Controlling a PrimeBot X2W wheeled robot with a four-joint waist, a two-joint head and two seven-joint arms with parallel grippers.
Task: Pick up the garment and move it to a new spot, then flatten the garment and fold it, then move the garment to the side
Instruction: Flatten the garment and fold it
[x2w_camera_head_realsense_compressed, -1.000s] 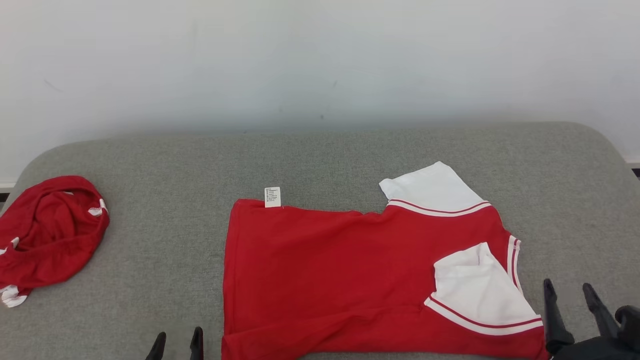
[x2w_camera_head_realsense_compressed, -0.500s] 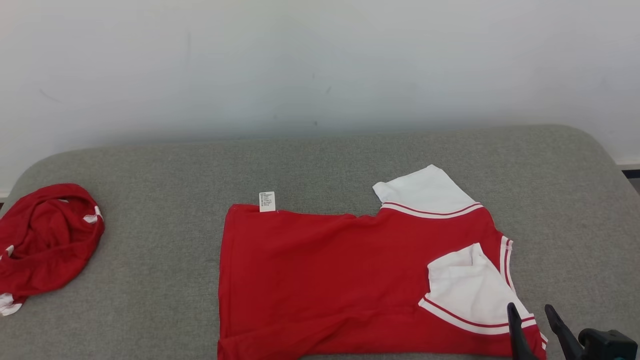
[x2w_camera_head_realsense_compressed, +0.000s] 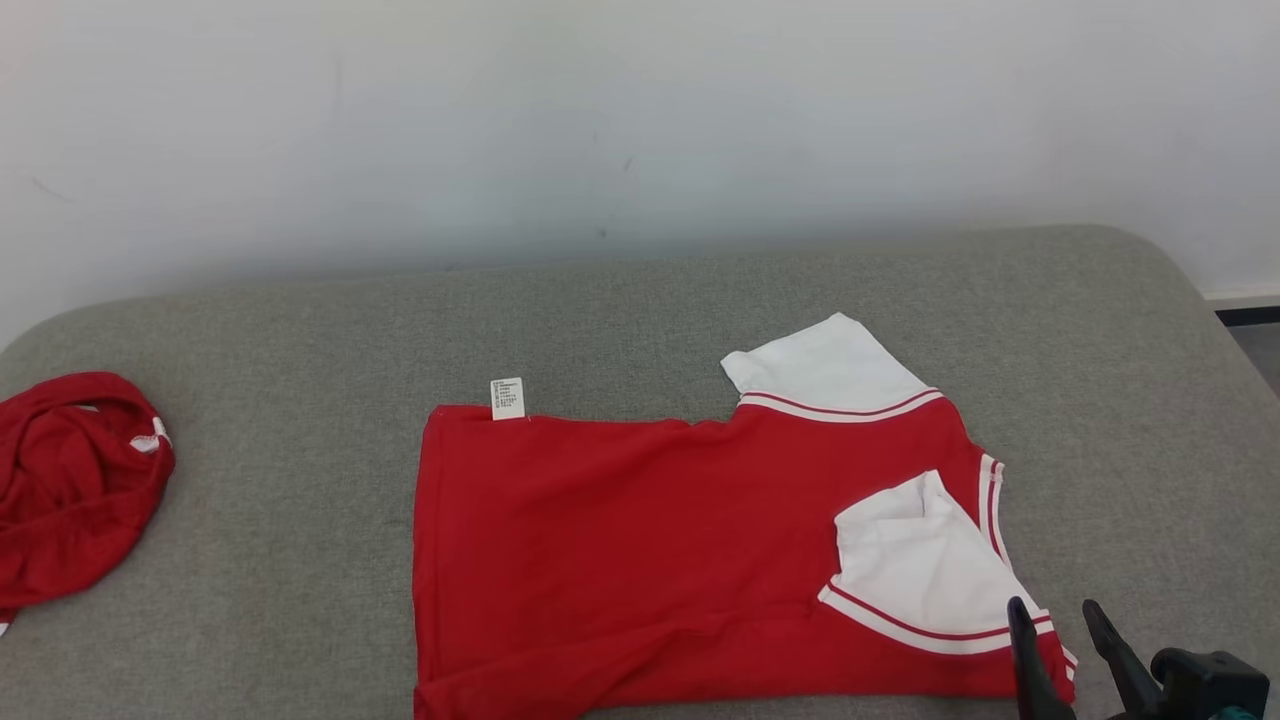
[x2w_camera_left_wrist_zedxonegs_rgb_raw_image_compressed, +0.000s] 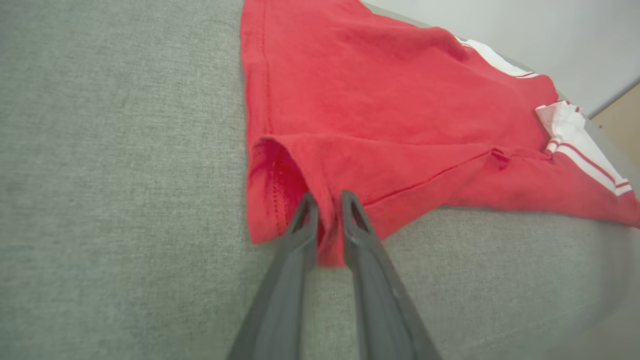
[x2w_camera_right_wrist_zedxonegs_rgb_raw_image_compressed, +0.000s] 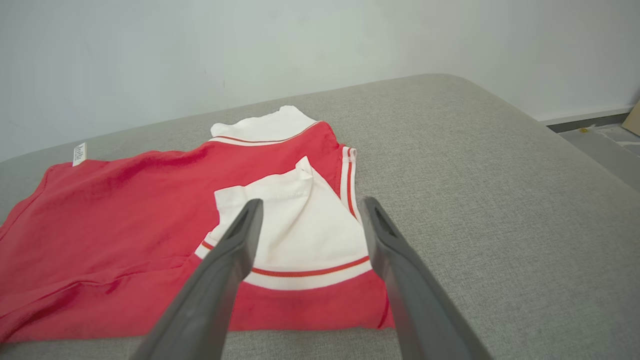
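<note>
Left wrist view: grips with the left pincer (x2w_camera_left_wrist_zedxonegs_rgb_raw_image_compressed: 330, 200), clenched on the near hem corner of the red garment (x2w_camera_left_wrist_zedxonegs_rgb_raw_image_compressed: 390, 100), cloth pinched between the almost closed tips. Spreads away ahead and to the right of those tips across the grey cushion (x2w_camera_left_wrist_zedxonegs_rgb_raw_image_compressed: 110, 150), flat but for a lifted fold just beside the grip.

Right wrist view: keeps nothing in the right pincer (x2w_camera_right_wrist_zedxonegs_rgb_raw_image_compressed: 311, 205), released, fingers wide apart, tips over the white sleeve (x2w_camera_right_wrist_zedxonegs_rgb_raw_image_compressed: 295, 235) with its red stripe; cannot tell whether touching. Beyond the tips, more red cloth, a second white sleeve (x2w_camera_right_wrist_zedxonegs_rgb_raw_image_compressed: 262, 127) and, far to the left, a small care label (x2w_camera_right_wrist_zedxonegs_rgb_raw_image_compressed: 79, 153).

Head view: sets the right pincer at the garment's near right corner, tips over the striped sleeve edge. Far to the left of it, well apart, a crumpled red bundle (x2w_camera_head_realsense_compressed: 70, 480) at the cushion's edge.
</note>
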